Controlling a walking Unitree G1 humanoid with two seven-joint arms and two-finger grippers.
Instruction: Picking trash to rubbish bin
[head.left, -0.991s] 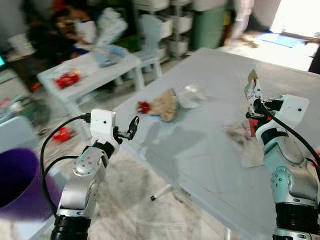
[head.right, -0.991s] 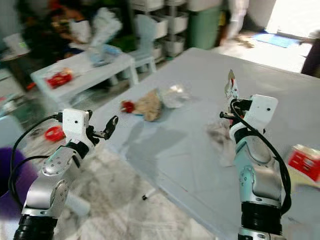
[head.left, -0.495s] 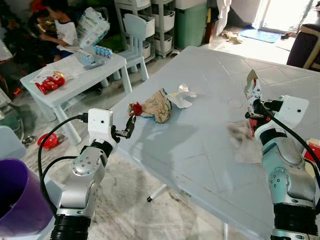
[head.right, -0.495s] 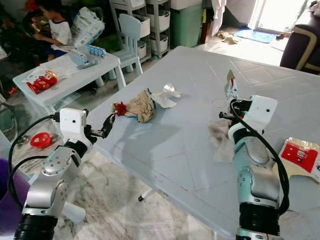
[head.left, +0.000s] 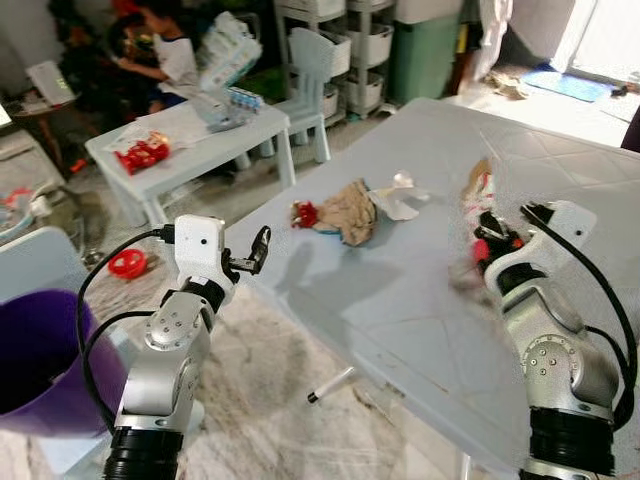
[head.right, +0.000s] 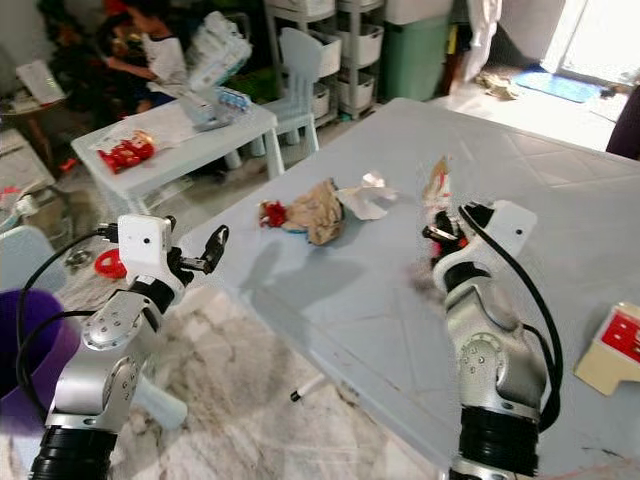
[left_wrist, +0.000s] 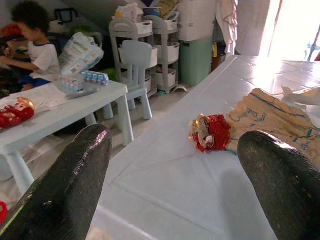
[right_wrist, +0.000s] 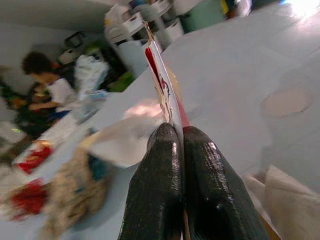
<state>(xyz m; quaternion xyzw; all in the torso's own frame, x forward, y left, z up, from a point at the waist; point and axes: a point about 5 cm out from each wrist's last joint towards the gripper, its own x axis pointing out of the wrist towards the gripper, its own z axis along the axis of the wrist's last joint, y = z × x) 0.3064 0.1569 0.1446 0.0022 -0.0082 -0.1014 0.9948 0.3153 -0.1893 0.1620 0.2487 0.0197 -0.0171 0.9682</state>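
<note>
My right gripper (head.left: 487, 238) is shut on a thin red-and-white wrapper (head.left: 478, 188), held upright above the grey table (head.left: 560, 170); the right wrist view shows the wrapper (right_wrist: 161, 82) pinched between both fingers (right_wrist: 156, 165). Further left on the table lie a crumpled brown paper bag (head.left: 350, 208), a small red wrapper (head.left: 303, 213) and a white paper scrap (head.left: 400, 195). My left gripper (head.left: 255, 250) is open and empty, just off the table's left edge, facing the red wrapper (left_wrist: 210, 132). A purple bin (head.left: 40, 345) stands on a light-blue chair at my far left.
A stained napkin (head.left: 463, 272) lies beside my right arm, and a red-and-cream box (head.right: 615, 345) sits at the table's right. A small white table (head.left: 190, 135) with a person, a child's chair (head.left: 312, 60) and shelves stand behind. A table leg with a black foot stands on the floor.
The camera has turned, shifting the whole scene to the right. My right gripper has swung left and slightly down with the wrapper, now blurred. The left gripper stays open near the table edge.
</note>
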